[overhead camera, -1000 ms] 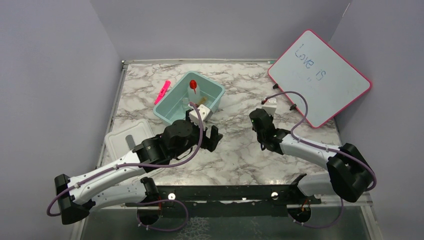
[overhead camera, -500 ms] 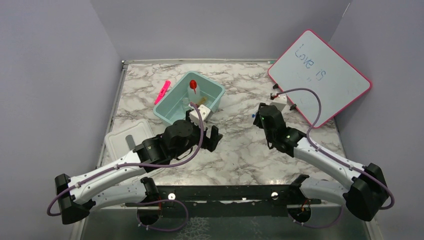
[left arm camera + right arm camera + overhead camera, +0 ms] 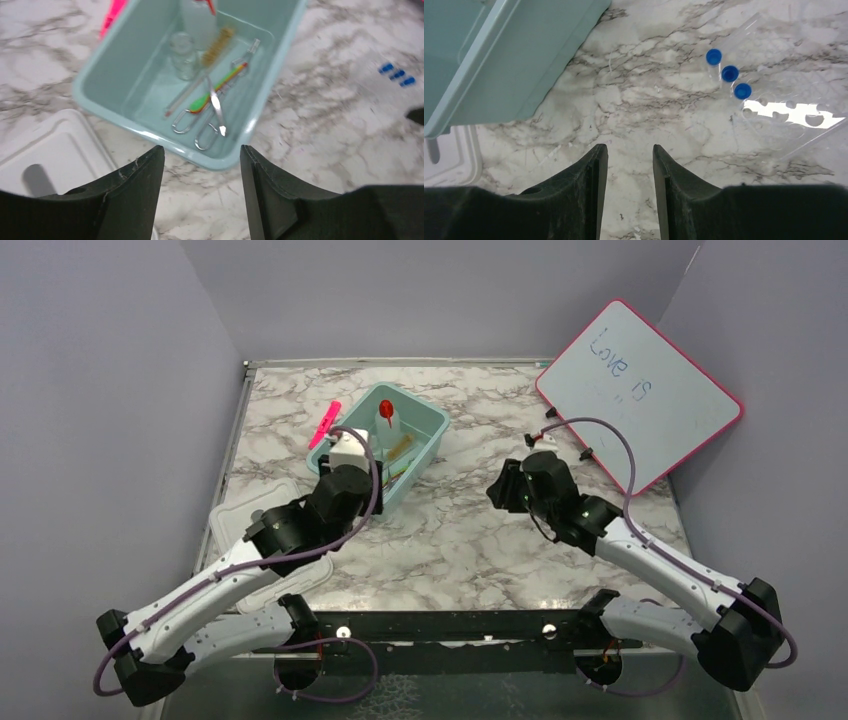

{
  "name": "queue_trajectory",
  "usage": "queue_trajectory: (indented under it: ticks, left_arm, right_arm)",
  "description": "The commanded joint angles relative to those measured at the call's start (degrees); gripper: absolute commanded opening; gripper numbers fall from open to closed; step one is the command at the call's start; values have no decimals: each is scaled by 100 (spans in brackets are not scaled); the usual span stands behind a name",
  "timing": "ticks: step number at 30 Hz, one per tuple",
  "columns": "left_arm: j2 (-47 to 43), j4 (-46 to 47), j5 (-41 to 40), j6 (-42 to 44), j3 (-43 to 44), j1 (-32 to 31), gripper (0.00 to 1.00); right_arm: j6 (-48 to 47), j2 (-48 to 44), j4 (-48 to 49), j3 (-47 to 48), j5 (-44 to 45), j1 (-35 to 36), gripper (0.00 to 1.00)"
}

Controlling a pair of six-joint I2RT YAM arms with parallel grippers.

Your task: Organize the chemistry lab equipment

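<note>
A marble tabletop [image 3: 470, 540] sits between grey walls [image 3: 430, 290]. One bin [image 3: 125, 65] holds one brush [image 3: 218, 44], one tongs [image 3: 218, 107], one green tool [image 3: 200, 104], one rod [image 3: 185, 96], one glass [image 3: 183, 55] and one dropper [image 3: 386, 408]. Three blue caps [image 3: 729, 74] lie on the tabletop. Left claw [image 3: 201, 155], over the bin, and right claw [image 3: 629, 150] are spread, empty.

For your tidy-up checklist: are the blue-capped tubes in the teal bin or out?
Out. Three blue-capped tubes sit on the marble table, apart from the teal bin.
</note>
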Motion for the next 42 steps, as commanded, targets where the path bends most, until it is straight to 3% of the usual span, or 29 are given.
queue_trajectory:
  ticks: [1, 9, 20, 22, 27, 36, 42]
  left_arm:
    - [-248, -729, -742, -68, 496, 986, 57]
    - [300, -453, 47, 71, 282, 2644, 56]
    - [670, 532, 2239, -722, -1013, 5106, 49]
    - [824, 757, 2672, -901, -1253, 5253, 55]
    - [1611, 857, 2883, -1192, -1439, 5277, 62]
    - [2124, 789, 2642, -1450, -1625, 5275, 52]
    - [1992, 588, 2310, -1523, -1656, 5270, 54]
  right_arm:
    - [374, -268, 9, -244, -909, -31, 42]
    - [624, -564, 395, -687, -1363, -31, 41]
    - [637, -950, 761, -1181, -1636, -31, 41]
    - [685, -934, 941, -1279, -1781, -30, 41]
    - [746, -786, 1403, -1475, -2017, -29, 41]
    - [746, -402, 1630, -1464, -2080, -31, 41]
    - [715, -220, 1841, -1466, -2110, -26, 41]
